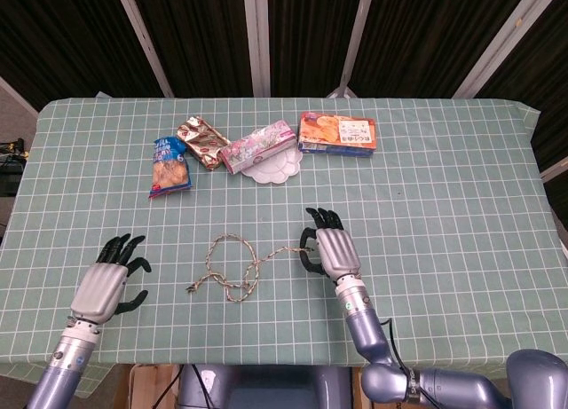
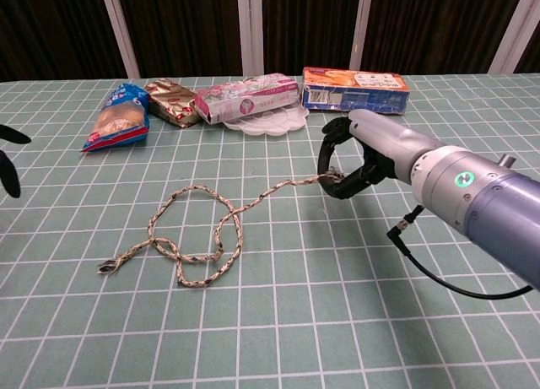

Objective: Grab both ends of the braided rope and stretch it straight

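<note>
Right of centre, right hand (image 2: 359, 157) pinches braided rope (image 2: 198, 233) end; left hand (image 1: 108, 280) empty, fingers spread.

Green checked tablecloth (image 1: 444, 196). Far side, row left to right: blue snack bag (image 1: 169, 165), brown wrapper packet (image 1: 202, 142), pink box (image 1: 258, 145) partly over white scalloped plate (image 1: 277, 169), orange box (image 1: 337, 132).

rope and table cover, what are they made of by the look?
Rope: looks like braided fibre, cotton or synthetic, matte; the flecked beige and dark weave shows and it lies in limp loops, one end pinched by the right hand. Table cover: probably woven cloth, or possibly vinyl, with a green and white grid and little shine.
</note>
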